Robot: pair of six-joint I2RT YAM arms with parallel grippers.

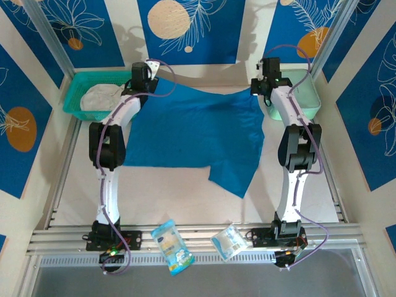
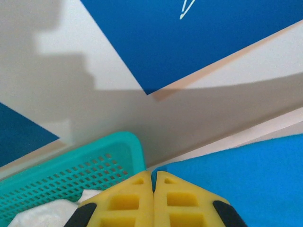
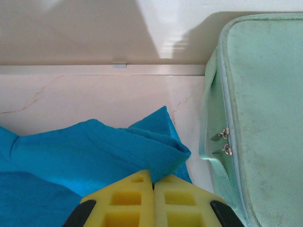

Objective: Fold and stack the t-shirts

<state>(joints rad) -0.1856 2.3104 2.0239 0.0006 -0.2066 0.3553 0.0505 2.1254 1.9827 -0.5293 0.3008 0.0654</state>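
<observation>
At far left the off-white t-shirt (image 1: 102, 98) sits bunched in the mesh basket (image 1: 68, 102), waiting its turn. My left end effector (image 2: 153, 174) is clenched at the far-left corner of the teal-blue t-shirt (image 1: 192, 127), whose far edge is held up above the bench (image 1: 173, 192); I judge it pinches the hem. My right end effector (image 3: 152, 172) is clenched on the far-right corner, cloth bunched at its tips, just beside the zip case (image 3: 265, 118). For a clean fold I'd keep both corners level and together, then draw them toward me without snagging basket or case.
</observation>
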